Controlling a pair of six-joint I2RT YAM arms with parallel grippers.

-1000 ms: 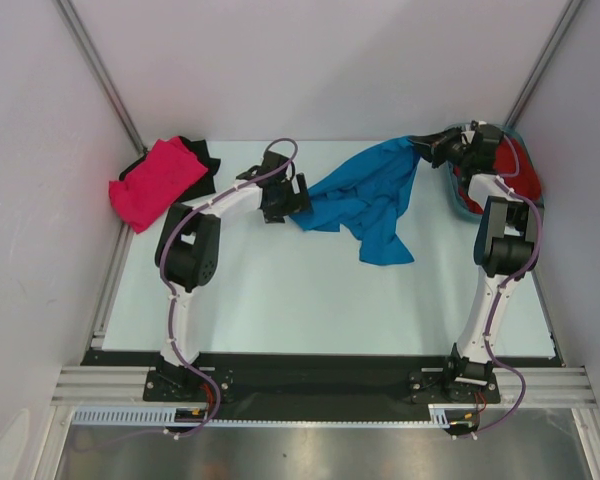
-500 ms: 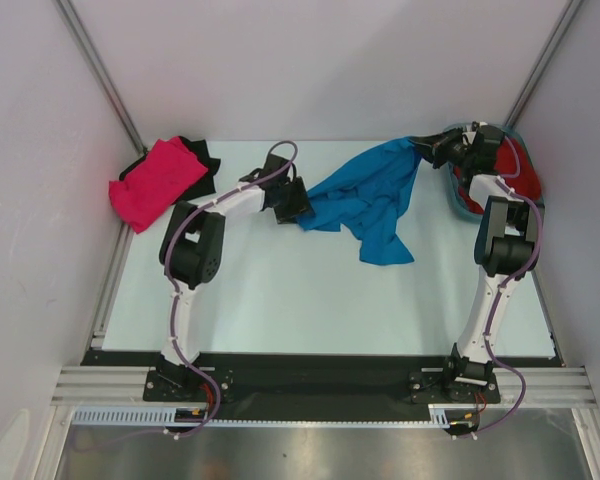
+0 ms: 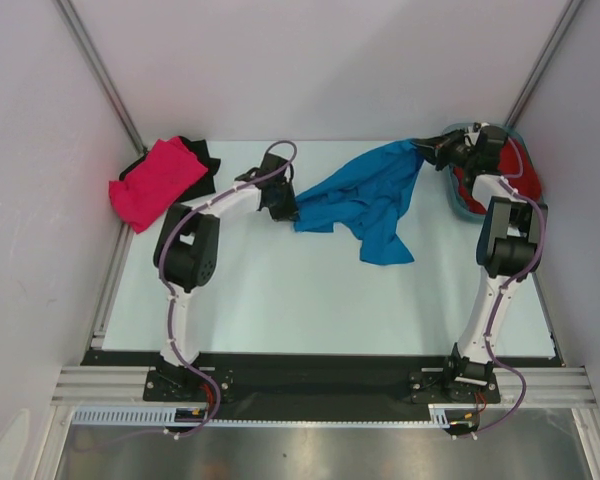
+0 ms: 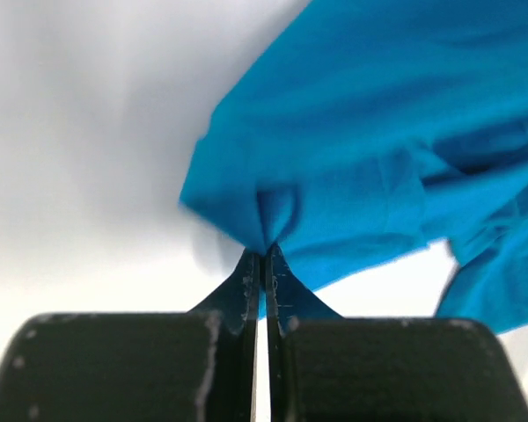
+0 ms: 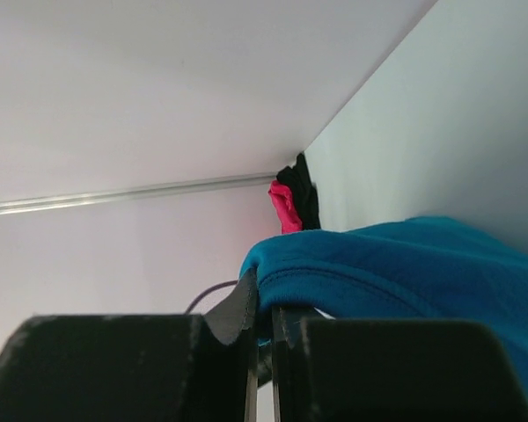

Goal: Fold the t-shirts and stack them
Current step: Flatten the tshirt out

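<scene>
I have the left gripper (image 4: 264,257) and right gripper (image 5: 264,303) each pinched on opposite edges of the bright blue t-shirt (image 3: 365,195), limp cloth likely to sag between them.

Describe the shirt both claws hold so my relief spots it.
On the pale table, look at the far middle between the arms. The bright blue t-shirt stretches from left claw to right claw; the only blue cloth, unlike the pink shirt far left.

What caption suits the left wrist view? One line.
Left gripper shut on a pinched edge of the bright blue cloth t-shirt.
</scene>
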